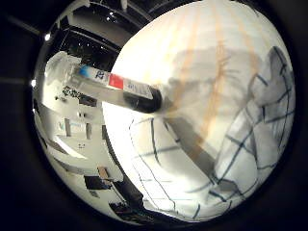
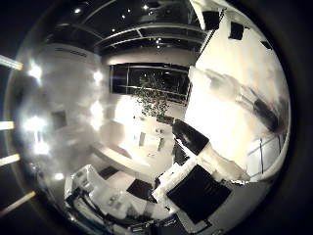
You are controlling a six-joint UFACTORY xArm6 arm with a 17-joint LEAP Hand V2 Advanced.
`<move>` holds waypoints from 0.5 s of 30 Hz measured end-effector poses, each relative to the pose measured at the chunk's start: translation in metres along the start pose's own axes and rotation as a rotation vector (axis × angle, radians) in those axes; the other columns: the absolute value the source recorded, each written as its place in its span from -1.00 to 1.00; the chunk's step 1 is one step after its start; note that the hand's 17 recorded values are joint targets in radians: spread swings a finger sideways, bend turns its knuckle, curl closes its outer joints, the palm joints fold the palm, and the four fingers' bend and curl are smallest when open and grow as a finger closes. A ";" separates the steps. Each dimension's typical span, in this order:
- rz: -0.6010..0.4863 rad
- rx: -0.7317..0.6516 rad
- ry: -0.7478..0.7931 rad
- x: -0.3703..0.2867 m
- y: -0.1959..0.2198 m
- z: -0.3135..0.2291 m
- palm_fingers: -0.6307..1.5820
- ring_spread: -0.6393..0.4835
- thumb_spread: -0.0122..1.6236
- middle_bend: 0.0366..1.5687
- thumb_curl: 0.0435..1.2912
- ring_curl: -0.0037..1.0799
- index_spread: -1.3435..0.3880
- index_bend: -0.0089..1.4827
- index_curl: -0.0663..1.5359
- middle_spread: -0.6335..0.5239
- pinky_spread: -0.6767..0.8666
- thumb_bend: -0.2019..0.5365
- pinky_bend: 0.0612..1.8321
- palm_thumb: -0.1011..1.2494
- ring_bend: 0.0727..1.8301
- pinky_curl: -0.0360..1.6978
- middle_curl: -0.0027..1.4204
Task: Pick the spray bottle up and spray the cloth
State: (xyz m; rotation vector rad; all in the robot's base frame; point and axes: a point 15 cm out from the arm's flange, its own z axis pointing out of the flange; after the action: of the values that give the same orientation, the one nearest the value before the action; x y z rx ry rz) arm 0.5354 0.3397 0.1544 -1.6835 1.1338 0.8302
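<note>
A clear spray bottle [image 1: 101, 82] with a red and blue label and a black base shows close to the palm in the little finger side view. It stands on a white table [image 1: 207, 48] and throws a shadow on it. Its base is next to a white cloth with dark grid lines [image 1: 245, 144] that lies crumpled on the table. White and black parts of my hand [image 2: 230, 98] curl in at the edge of the thumb side view, around the bottle.
The thumb side view looks out into a room with a potted plant [image 2: 152, 98], bright lamps [image 2: 34, 73] and white furniture [image 2: 147, 132]. Shelves and desks [image 1: 72, 125] stand beyond the table's edge.
</note>
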 end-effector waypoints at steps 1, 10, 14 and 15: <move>0.001 -0.001 -0.001 -0.004 0.004 -0.006 -0.18 0.09 0.33 -0.34 -0.38 -0.26 0.23 -0.67 -0.29 0.05 0.24 -0.51 -0.51 0.15 -0.12 -0.16 -0.38; -0.015 -0.026 0.046 -0.033 0.045 -0.066 -0.14 0.12 0.35 -0.43 -0.40 -0.31 0.25 -0.71 -0.32 0.06 0.31 -0.51 -0.59 0.13 -0.21 -0.25 -0.40; -0.012 -0.019 0.070 -0.039 0.065 -0.098 -0.13 0.13 0.36 -0.47 -0.42 -0.33 0.25 -0.73 -0.33 0.06 0.34 -0.51 -0.60 0.12 -0.25 -0.29 -0.42; -0.011 -0.017 0.077 -0.040 0.070 -0.105 -0.12 0.13 0.36 -0.47 -0.42 -0.33 0.25 -0.72 -0.33 0.06 0.34 -0.51 -0.60 0.12 -0.26 -0.29 -0.42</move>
State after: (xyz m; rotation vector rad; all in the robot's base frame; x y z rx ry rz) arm 0.4597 0.2436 0.2051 -1.7473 1.1715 0.7755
